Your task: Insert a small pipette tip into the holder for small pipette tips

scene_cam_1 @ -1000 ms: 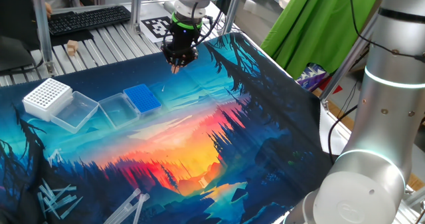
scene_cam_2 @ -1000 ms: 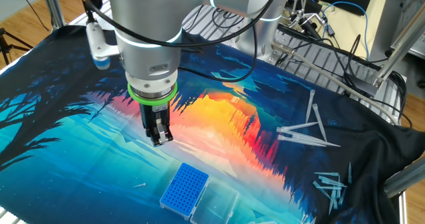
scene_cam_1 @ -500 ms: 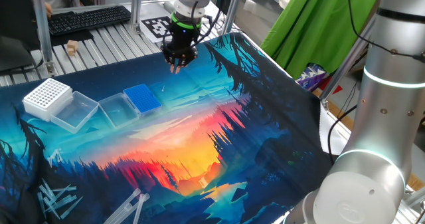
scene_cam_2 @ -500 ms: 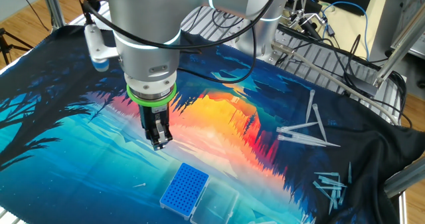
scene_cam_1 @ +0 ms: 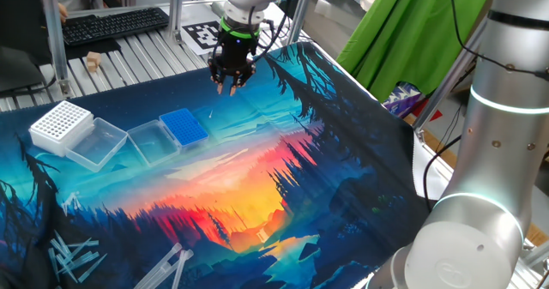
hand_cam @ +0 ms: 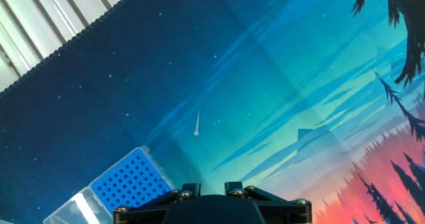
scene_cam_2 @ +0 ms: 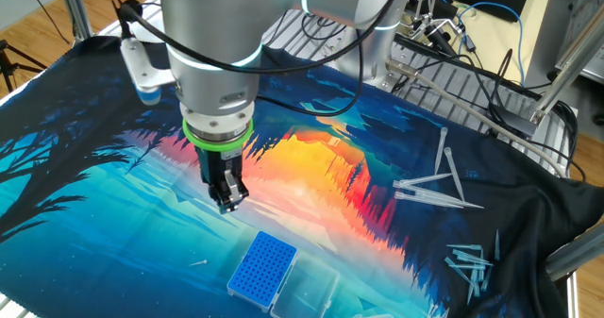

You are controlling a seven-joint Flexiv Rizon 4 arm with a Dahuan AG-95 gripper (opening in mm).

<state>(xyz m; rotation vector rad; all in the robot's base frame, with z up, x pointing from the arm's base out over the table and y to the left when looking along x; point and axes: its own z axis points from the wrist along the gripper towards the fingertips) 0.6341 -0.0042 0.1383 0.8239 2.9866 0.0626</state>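
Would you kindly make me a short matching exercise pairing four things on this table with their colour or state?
Things:
1. small tip
2. blue rack
3. white rack
4. gripper

States:
A. hangs above the mat, holding nothing
B. lies loose on the mat
C. lid open, beside the white rack's lid
D. at the mat's far edge, perforated top

Pairs: 1-B, 2-C, 3-D, 4-A

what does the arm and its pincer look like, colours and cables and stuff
The arm is made of fat silver-grey cylinders. A bright green ring sits at the wrist above a small black pincer. Black cables loop around it, and a white-and-blue module is attached to its side.
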